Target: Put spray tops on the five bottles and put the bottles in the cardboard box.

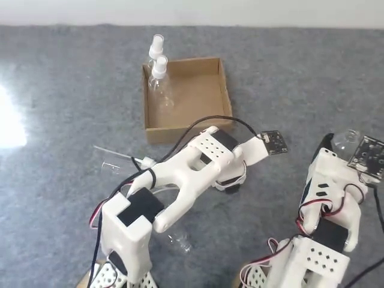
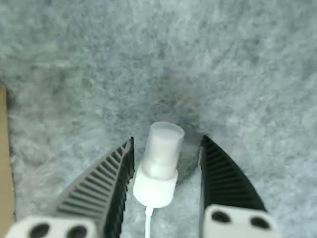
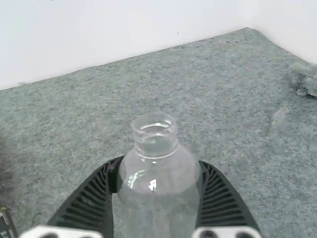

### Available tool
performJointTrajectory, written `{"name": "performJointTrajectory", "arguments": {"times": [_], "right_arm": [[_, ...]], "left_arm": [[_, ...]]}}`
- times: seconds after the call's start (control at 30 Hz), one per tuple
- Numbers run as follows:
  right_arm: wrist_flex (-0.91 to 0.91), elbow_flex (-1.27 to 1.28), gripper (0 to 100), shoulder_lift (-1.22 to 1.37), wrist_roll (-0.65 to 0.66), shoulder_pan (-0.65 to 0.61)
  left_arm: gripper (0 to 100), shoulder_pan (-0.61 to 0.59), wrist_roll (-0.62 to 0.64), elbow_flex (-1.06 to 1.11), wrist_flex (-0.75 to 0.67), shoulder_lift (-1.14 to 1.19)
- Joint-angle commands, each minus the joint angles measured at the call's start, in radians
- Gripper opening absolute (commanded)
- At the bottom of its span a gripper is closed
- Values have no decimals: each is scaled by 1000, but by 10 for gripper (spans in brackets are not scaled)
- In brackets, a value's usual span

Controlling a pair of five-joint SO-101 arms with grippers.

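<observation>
Two items: spray top (image 2: 159, 168), loose between spread fingers of left gripper (image 2: 166, 141), apparently awaiting pickup; open bottle (image 3: 156, 188), clenched by right gripper (image 3: 159, 166), neck left clear, likely for capping.

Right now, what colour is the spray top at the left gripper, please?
White spray top, best in left wrist view.

The carpet (image 1: 60, 90) is showing mottled grey around the plain brown cardboard box (image 1: 186, 123). The spray top (image 2: 158, 168) is showing white, the bottle (image 3: 156, 183) clear, the left gripper (image 2: 167, 140) ribbed black.
</observation>
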Motion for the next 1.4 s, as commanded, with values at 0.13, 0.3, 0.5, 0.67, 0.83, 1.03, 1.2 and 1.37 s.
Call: {"name": "performJointTrajectory", "arguments": {"times": [0.13,0.3,0.5,0.67,0.83,1.03,1.2,1.37], "right_arm": [[-25,-48,52,-22,-8,-10],[-24,-48,52,-22,-8,-10],[-22,-48,52,-22,-8,-10],[-22,-48,52,-22,-8,-10],[-22,-48,52,-22,-8,-10],[-21,-48,52,-22,-8,-10],[-21,-48,52,-22,-8,-12],[-21,-48,52,-22,-8,-12]], "left_arm": [[150,6,-17,-42,-34,-12],[34,14,-15,-50,-29,26],[14,26,-15,-97,37,52],[14,21,-14,-110,84,15],[14,8,41,-107,107,-52],[13,-26,44,-107,126,-72],[15,-35,41,-108,176,-71],[40,-75,41,-105,184,-68]]}}
